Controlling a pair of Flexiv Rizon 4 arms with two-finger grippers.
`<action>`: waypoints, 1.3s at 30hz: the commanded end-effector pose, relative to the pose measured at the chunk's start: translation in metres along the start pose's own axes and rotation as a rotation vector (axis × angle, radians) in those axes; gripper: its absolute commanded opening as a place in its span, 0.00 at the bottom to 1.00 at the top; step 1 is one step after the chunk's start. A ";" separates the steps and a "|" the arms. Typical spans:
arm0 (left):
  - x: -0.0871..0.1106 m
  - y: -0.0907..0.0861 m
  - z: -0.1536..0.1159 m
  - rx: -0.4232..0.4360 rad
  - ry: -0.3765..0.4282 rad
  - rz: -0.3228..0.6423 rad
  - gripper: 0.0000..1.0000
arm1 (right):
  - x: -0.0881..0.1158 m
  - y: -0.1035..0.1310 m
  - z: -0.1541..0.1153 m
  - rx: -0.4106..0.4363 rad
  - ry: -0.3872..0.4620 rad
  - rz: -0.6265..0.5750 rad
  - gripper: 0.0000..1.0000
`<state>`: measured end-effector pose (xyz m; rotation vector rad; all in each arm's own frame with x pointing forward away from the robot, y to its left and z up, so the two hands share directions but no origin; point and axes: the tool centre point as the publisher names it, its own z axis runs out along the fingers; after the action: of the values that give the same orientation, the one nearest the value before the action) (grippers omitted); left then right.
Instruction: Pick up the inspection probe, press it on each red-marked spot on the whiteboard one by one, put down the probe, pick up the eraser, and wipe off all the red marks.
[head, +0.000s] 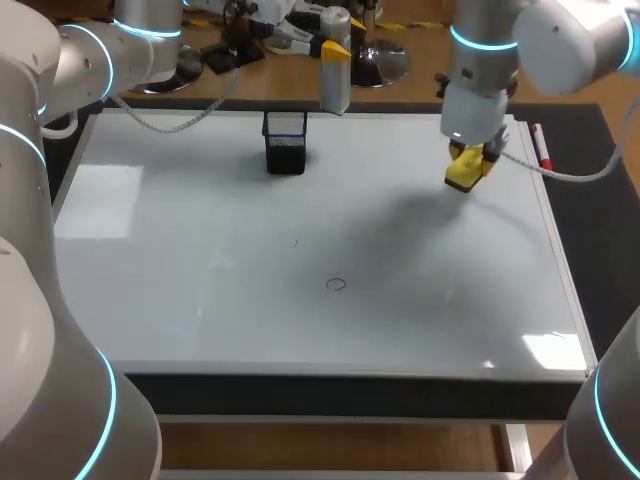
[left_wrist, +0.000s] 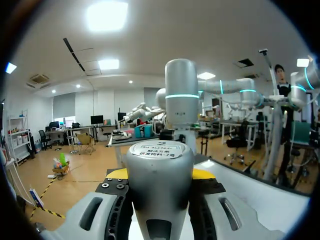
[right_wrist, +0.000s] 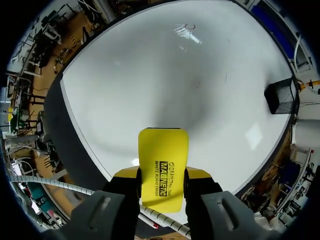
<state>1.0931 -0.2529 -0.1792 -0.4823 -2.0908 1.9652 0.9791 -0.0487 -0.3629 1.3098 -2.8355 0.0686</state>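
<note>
A black mesh cup (head: 285, 140) is standing upright at the far side. A red marker (head: 541, 147) is lying well apart to its right, on the dark surface (head: 600, 230).

whiteboard (head: 200, 300), black mesh holder (head: 285, 141), red mark (head: 336, 284)

The whiteboard (head: 200, 300) is smooth and glossy, throwing back bright patches of light, while the dark mat (head: 605, 260) around it looks matt. The eraser (right_wrist: 163, 165) has a smooth yellow plastic back with a slight sheen, and the holder (head: 285, 142) is of black wire mesh, dull rather than shiny. The probe (left_wrist: 159, 175) has a smooth satin-grey casing, metal or plastic I cannot tell, with a paper-like label on top.
</note>
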 end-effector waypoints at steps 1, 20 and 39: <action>-0.007 0.002 -0.002 0.006 0.326 -0.001 0.00 | 0.008 -0.017 0.001 -0.013 -0.010 0.014 0.00; -0.007 0.002 -0.002 0.006 0.326 -0.001 0.00 | 0.013 -0.032 0.004 -0.020 -0.002 0.039 0.00; 0.013 -0.002 0.011 -0.017 0.320 0.006 0.00 | 0.013 -0.032 0.004 -0.020 -0.002 0.039 0.00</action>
<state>1.0767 -0.2559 -0.1827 -0.5333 -2.0724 1.9239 0.9938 -0.0791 -0.3661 1.2510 -2.8599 0.0377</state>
